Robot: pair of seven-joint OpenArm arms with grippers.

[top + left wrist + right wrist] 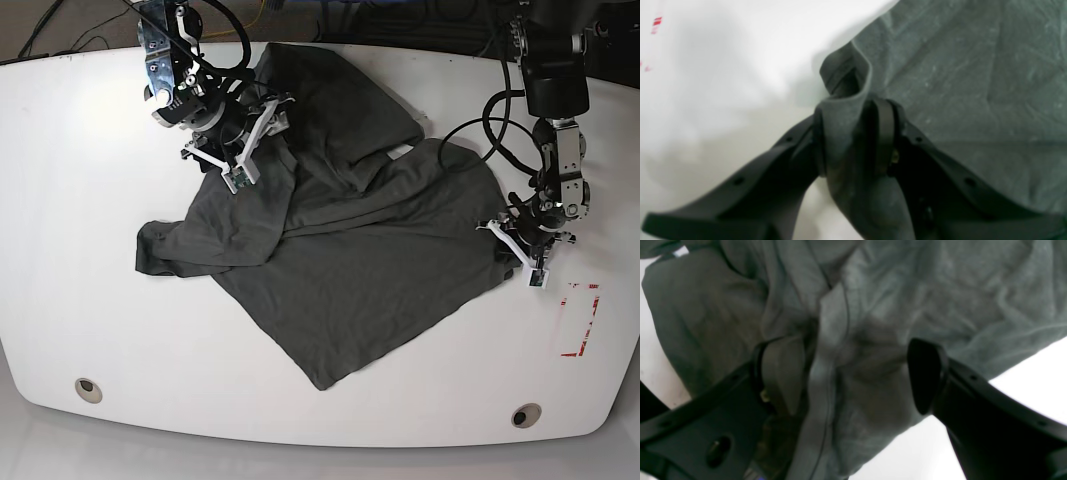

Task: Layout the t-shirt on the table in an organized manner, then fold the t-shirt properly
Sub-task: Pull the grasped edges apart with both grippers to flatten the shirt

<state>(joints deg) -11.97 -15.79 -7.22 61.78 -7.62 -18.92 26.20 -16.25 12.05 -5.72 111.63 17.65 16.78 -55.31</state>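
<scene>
Wrinkly soft (charcoal) t-shirt (340, 250).

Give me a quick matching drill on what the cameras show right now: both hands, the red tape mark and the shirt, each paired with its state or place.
Things:
1. left hand
2. right hand
3. red tape mark
4. t-shirt

States or places:
A. bare on the white table, near the edge, clear of the cloth
B. spread out but crumpled, one part folded over itself
C. pinched shut on a fold at the cloth's edge
D. fingers apart, straddling a seam ridge of cloth

Pairs: 1-C, 2-D, 3-A, 4-B
</scene>
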